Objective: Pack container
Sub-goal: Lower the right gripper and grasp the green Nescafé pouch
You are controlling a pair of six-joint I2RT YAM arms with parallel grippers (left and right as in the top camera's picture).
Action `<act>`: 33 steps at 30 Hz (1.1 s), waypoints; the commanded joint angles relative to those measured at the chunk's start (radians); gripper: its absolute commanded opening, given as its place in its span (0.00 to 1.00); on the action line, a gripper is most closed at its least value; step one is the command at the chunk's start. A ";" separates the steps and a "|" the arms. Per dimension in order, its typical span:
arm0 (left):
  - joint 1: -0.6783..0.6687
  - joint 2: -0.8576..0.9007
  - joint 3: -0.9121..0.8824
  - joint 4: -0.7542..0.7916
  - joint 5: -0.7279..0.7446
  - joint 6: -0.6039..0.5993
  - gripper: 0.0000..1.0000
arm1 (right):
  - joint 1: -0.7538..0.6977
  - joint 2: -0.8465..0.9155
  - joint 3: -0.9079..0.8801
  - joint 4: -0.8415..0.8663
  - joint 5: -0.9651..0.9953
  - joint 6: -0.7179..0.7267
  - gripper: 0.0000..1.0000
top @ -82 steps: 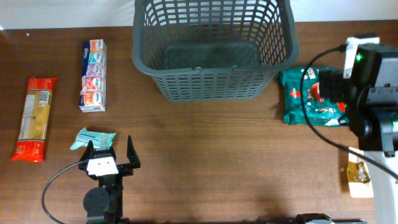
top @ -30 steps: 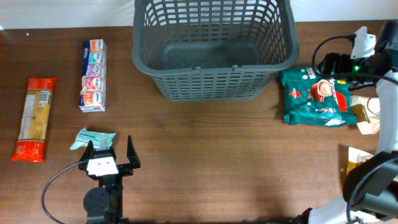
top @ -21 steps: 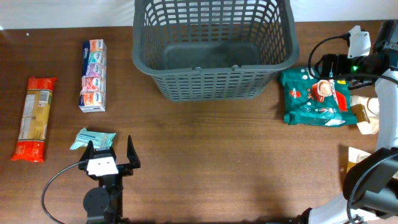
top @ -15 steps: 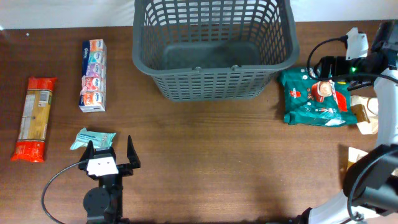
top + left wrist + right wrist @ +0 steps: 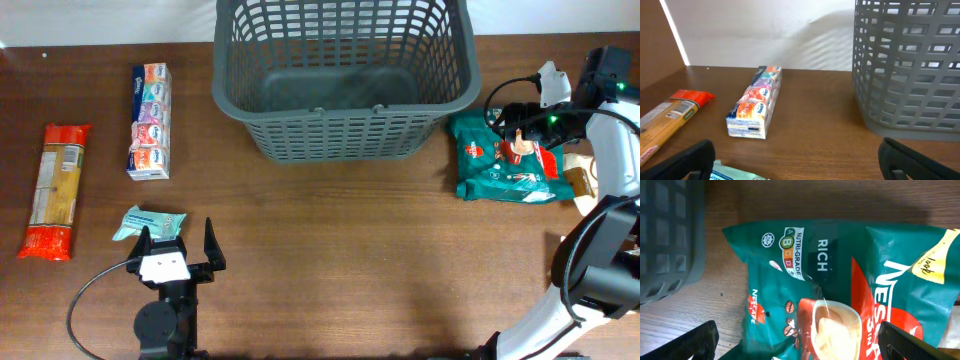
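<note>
Only the overhead view shows most of the grey basket [image 5: 340, 80], which stands at the far middle of the table. Only the right wrist view lets one read the green coffee bag [image 5: 840, 305]: "RICH", "NUTRI-GRADE" and the letters "NES". The right gripper [image 5: 800, 345] hangs over this bag, fingers spread wide, holding nothing. The left gripper [image 5: 795, 167] is spread too, beside a small blue packet [image 5: 148, 222]. Its camera sees a colourful box [image 5: 756, 108] and a pasta packet [image 5: 670, 122].
</note>
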 commanded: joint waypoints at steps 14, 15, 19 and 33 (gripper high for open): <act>-0.003 -0.009 -0.007 0.000 0.011 -0.010 0.99 | -0.004 0.065 0.006 0.001 0.045 -0.151 0.99; -0.003 -0.009 -0.007 0.000 0.010 -0.010 0.99 | -0.004 0.067 0.006 0.000 0.040 -0.162 0.99; -0.003 -0.009 -0.007 0.000 0.010 -0.010 0.99 | -0.004 0.074 0.006 0.000 0.039 -0.171 0.99; -0.003 -0.009 -0.007 0.001 0.010 -0.010 0.99 | -0.004 0.126 0.006 0.089 0.119 -0.089 0.99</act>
